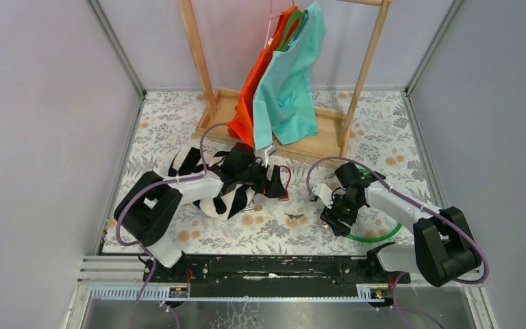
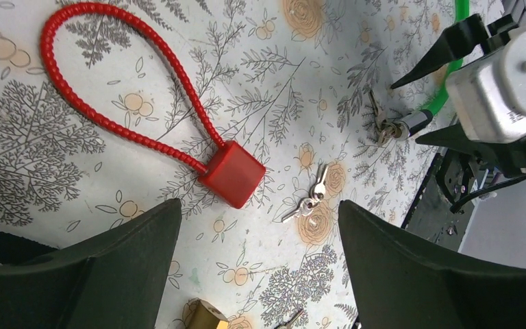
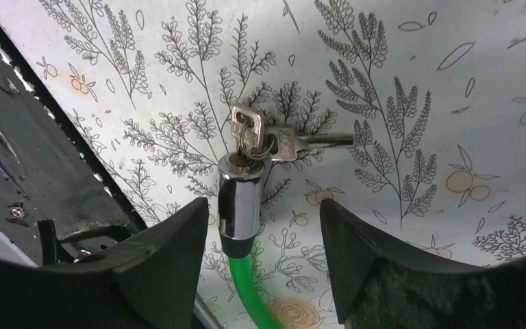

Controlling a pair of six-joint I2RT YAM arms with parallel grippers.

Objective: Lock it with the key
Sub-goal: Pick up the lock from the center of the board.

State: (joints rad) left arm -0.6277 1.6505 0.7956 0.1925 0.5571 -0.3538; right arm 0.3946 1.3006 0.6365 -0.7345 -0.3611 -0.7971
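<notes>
In your top view the clothes rack (image 1: 209, 110) stands at upper centre, with garments (image 1: 284, 82) hanging on it. Below it, left of centre, a cloth (image 1: 229, 202) lies on the table (image 1: 383, 151) under the left arm. The left gripper (image 1: 277, 181) sits at mid-frame and the right gripper (image 1: 330, 218) is to its right and lower. Loose keys (image 1: 292, 219) lie between them, with a padlock (image 1: 255, 208) to the left of the keys.

In your left wrist view the block lock (image 2: 233, 173) lies at centre. Its cable loops to the upper left, and the loose keys are just to its lower right.

In your right wrist view the cylinder lock (image 3: 240, 199) lies between the fingers, with a key bunch (image 3: 260, 137) at its upper end.
</notes>
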